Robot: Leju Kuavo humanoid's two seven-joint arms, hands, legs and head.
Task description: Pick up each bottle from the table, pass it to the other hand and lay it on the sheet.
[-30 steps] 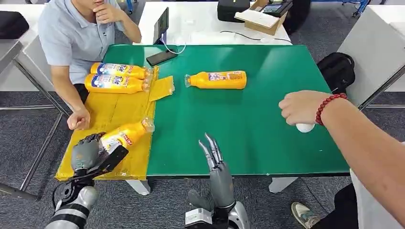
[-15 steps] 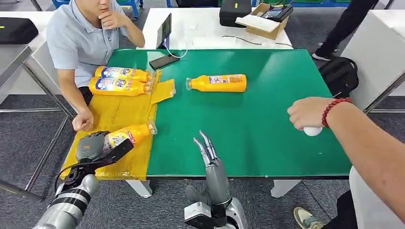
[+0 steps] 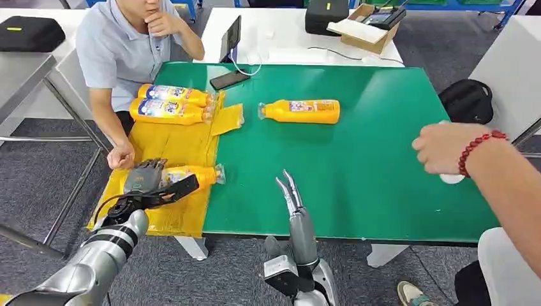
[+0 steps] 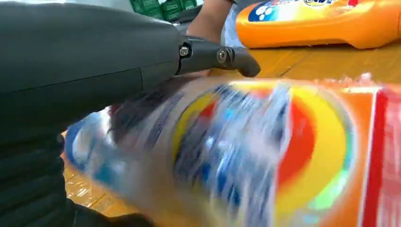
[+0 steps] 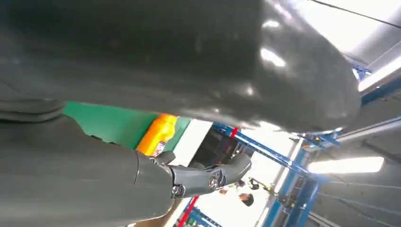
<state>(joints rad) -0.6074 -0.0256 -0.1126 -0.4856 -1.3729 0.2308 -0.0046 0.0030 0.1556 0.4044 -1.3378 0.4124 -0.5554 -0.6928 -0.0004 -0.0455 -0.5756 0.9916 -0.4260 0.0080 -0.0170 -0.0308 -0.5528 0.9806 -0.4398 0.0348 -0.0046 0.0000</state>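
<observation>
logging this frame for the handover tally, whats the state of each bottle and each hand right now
left hand: letting go of a bottle on the yellow sheet
that bottle: on its side, cap toward the green mat
two bottles on the sheet: lying side by side, touching
bottle on the mat: lying on its side, untouched
right hand: holds nothing, fingers straight, near the table's front edge
person's hand: over a white object at the mat's right side

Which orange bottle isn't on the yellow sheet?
The lone bottle lying on the green table. The other three lie on the sheet; the left hand is letting go of one.
</observation>
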